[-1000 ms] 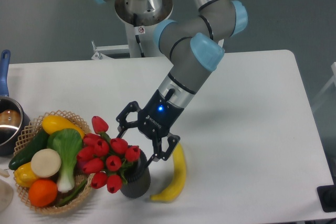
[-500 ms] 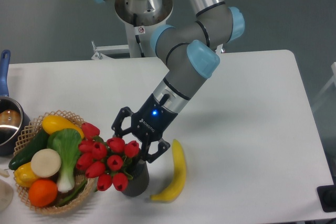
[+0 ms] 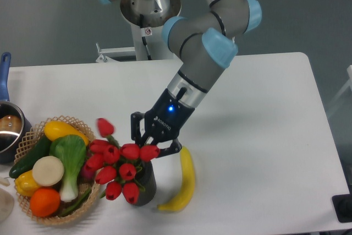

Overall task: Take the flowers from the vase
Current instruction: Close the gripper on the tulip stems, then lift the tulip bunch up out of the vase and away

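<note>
Gripper (image 3: pixel 155 146): black two-finger hand at the end of the grey and blue arm (image 3: pixel 204 53), reaching down and to the left from the upper middle of the view; a small blue light shines on its body.
Gripper state: the fingers (image 3: pixel 136 125) stand close together at the top of the bunch, but red buds cover the tips, so whether they press on a stem cannot be told.
Flowers (image 3: pixel 118 163): bunch of red tulip buds with green stems, spread wider than the vase; most buds lie to the left of and below the fingertips, two buds touch or overlap the tips, and one blurred bud stands apart at the upper left of the bunch.
Flowers, place: the stems go down into the mouth of the vase, and the buds lean to the left, over the right edge of the basket.
Vase (image 3: pixel 144 188): small dark ribbed cylinder, upright on the table, directly below the gripper and mostly hidden behind the buds.
Banana (image 3: pixel 183 181): yellow, lying on the table just beside the vase on its right side, curved, its upper end near the gripper's right finger.
Basket (image 3: pixel 34 131): wicker, at the lower left, holding green, yellow, white and orange vegetables and fruit.
Pot (image 3: pixel 7 127): metal with a blue handle, at the left edge, partly cut off.
Table (image 3: pixel 264 136): white, carrying all these things.
</note>
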### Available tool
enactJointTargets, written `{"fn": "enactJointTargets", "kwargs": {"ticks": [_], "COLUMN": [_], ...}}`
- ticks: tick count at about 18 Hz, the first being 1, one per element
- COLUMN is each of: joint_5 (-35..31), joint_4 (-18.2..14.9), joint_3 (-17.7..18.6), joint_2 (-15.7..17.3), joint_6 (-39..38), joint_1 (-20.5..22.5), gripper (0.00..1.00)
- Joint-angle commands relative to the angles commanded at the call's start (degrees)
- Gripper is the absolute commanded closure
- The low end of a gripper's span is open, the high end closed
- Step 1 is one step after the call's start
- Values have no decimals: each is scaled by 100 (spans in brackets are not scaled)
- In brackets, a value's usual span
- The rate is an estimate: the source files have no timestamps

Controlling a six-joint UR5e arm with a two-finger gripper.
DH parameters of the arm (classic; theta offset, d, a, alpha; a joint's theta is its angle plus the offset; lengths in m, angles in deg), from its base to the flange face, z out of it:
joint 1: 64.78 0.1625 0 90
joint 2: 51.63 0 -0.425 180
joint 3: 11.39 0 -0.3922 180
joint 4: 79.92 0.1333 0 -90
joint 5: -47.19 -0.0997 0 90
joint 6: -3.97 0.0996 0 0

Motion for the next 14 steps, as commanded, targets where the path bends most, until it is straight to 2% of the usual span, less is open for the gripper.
{"fn": "enactJointTargets", "kwargs": {"ticks": [4, 11, 14], "joint_5": [79, 114, 149], "joint_4": [0, 0, 0], "joint_3": [-149, -931, -1089], "joint_2": [176, 150, 133], "joint_6": [-387, -1125, -1170], "joint_1": [9, 114, 184], "gripper": [100, 100, 100]}}
